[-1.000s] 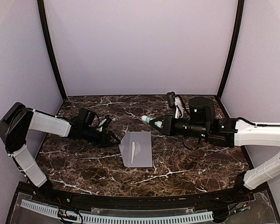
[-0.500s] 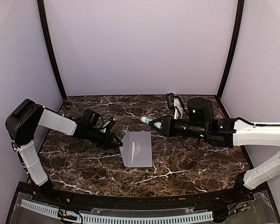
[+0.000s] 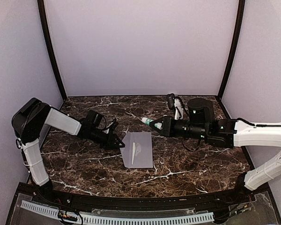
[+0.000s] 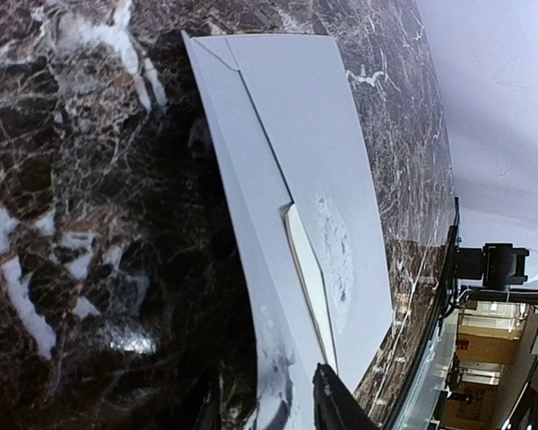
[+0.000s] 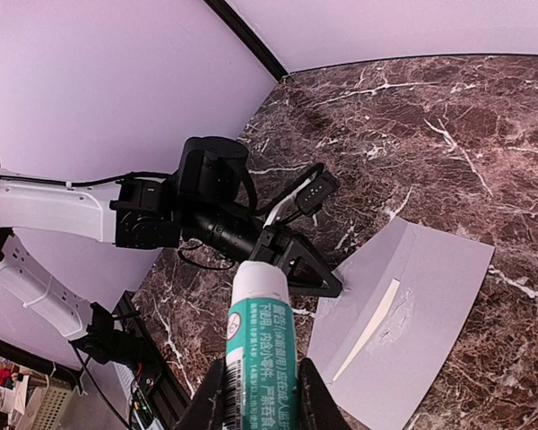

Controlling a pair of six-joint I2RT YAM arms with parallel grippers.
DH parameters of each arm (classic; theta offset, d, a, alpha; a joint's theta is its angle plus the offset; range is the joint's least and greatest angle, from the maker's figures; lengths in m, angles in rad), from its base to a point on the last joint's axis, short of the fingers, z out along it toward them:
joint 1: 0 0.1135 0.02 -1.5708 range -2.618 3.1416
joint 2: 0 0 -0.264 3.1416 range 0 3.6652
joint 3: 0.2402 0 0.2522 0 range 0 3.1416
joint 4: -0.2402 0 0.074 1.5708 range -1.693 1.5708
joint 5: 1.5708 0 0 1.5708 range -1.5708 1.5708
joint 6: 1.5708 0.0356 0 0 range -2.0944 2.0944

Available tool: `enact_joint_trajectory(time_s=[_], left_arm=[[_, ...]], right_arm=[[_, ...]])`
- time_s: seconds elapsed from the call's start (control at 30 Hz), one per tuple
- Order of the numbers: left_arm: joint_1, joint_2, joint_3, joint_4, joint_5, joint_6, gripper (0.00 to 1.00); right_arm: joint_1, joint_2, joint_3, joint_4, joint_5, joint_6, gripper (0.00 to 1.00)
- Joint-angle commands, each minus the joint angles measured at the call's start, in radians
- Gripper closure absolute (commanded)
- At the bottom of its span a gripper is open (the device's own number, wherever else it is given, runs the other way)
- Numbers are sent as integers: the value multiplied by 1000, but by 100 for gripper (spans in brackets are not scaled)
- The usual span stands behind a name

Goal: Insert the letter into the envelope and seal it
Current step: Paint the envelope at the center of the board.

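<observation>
The grey envelope (image 3: 141, 150) lies flat mid-table, and a cream sliver of the letter (image 3: 133, 152) shows at its flap. In the left wrist view the envelope (image 4: 287, 152) fills the centre, with the letter (image 4: 309, 278) peeking out from under the flap. My left gripper (image 3: 119, 142) is low at the envelope's left edge, open. That edge lies between its fingers (image 4: 341, 410). My right gripper (image 5: 260, 399) hovers behind and right of the envelope (image 5: 430, 296). It is shut on a green-and-white glue stick (image 5: 260, 345) whose cap points left (image 3: 147, 121).
The dark marble table (image 3: 84, 164) is walled in by lilac panels with black corner posts (image 3: 51, 51). A black camera on a white bracket rises behind the right gripper. A perforated rail (image 3: 131, 218) runs along the near edge.
My left arm has lowered a little at the envelope's left edge, and its jaws have narrowed. The right arm with the glue stick has hardly moved.
</observation>
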Motion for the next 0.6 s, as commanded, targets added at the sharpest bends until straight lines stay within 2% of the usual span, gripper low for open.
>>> enact_joint_trajectory(time_s=[0.0,0.33,0.57], left_arm=[[-5,11,27,-4,27,11,68],[-36,15,66,-87,-31,61,83],[-69,15,101,-165,-104,113,96]], right_arm=[[-4,11,-3,29,6,10,94],[1,75,32,-41,1,-17,96],[37,148,105,-172,28,-49,97]])
